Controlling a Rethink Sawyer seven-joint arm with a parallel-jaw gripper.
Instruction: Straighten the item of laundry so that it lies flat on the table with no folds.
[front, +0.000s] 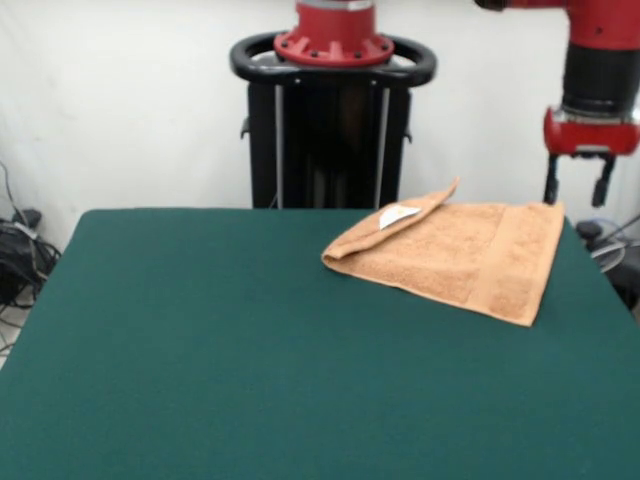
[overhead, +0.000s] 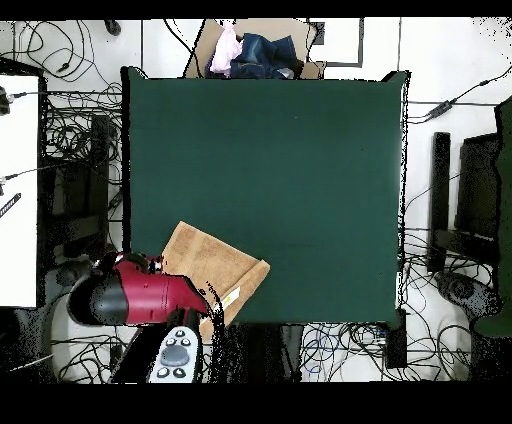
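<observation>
The item of laundry (front: 455, 255), a peach-orange towel, lies near the far right corner of the green table (front: 200, 350). Its left side is folded over on itself, and a white label (front: 397, 215) shows on the raised flap. My gripper (front: 577, 187) hangs just above the towel's far right corner, open, with nothing between its two black fingers. From overhead the towel (overhead: 218, 262) sits at the table's (overhead: 280, 160) lower left. The red arm (overhead: 140, 292) covers the towel's left part and hides the gripper.
The black pedestal (front: 330, 130) stands behind the table's far edge. Cables (front: 20, 245) lie on the floor at the left. In the overhead view, a cardboard box of clothes (overhead: 255, 52) sits beyond the table's top edge, and cables (overhead: 70, 150) ring the table.
</observation>
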